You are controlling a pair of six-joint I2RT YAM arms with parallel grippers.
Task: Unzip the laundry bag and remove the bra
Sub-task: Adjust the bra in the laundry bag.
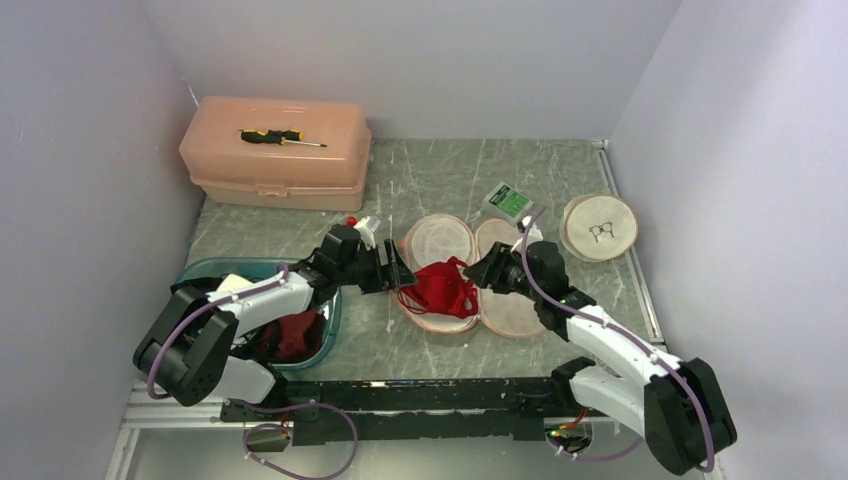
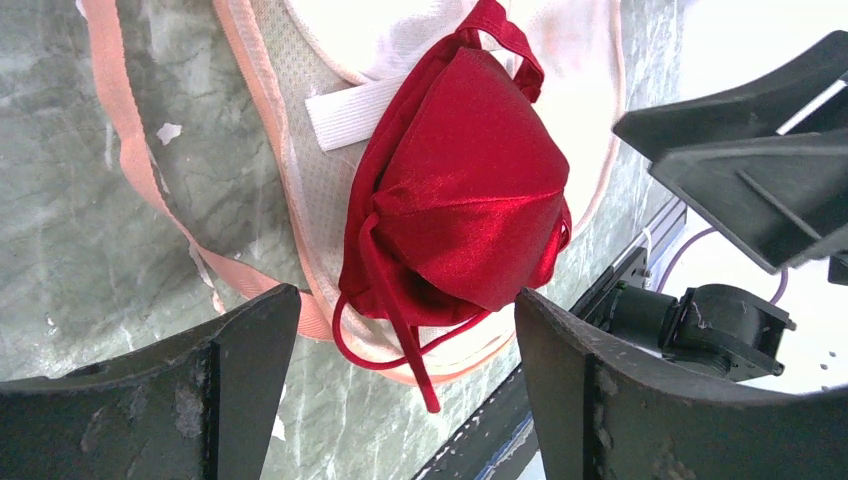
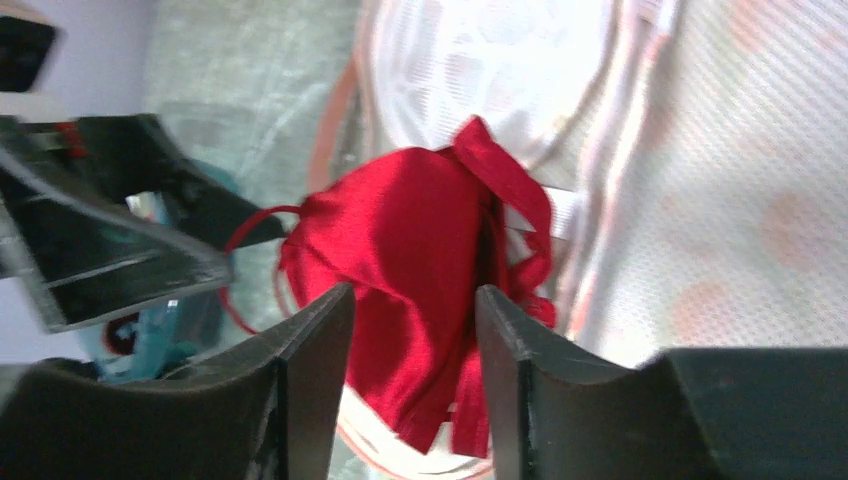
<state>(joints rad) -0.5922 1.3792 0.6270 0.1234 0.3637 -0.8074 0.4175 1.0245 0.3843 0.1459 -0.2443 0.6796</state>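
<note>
The bright red bra lies crumpled on the opened white mesh laundry bag with pink trim, at mid-table. Its thin straps loop over the bag's left edge. My left gripper is just left of the bra, open wide and holding nothing. In the left wrist view the bra lies beyond the left gripper. My right gripper is at the bra's right side, its jaws apart. The right wrist view shows the bra behind the gap of the right gripper, on the mesh.
A pink toolbox with a screwdriver on its lid stands at the back left. A teal basin holding dark red cloth sits under my left arm. A green-and-white box and a round mesh disc lie at the back right.
</note>
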